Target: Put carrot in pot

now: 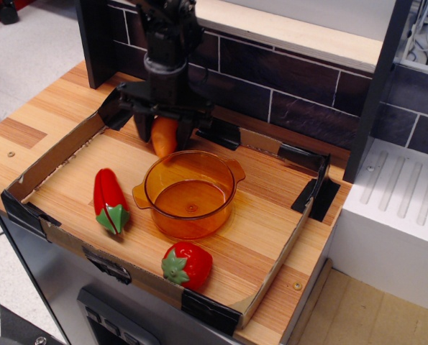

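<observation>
The orange carrot (164,136) stands at the back of the cardboard tray, just behind the pot's far rim. My black gripper (163,134) comes down from above, its two fingers closed against the carrot's sides. The translucent orange pot (189,192) with two small side handles sits in the middle of the tray and holds nothing. The carrot's lower tip still looks to rest on the tray floor.
A red pepper with a green stem (109,200) lies left of the pot. A red strawberry (187,264) lies in front of it. Low cardboard walls (55,154) ring the tray. A dark brick wall (285,79) stands close behind.
</observation>
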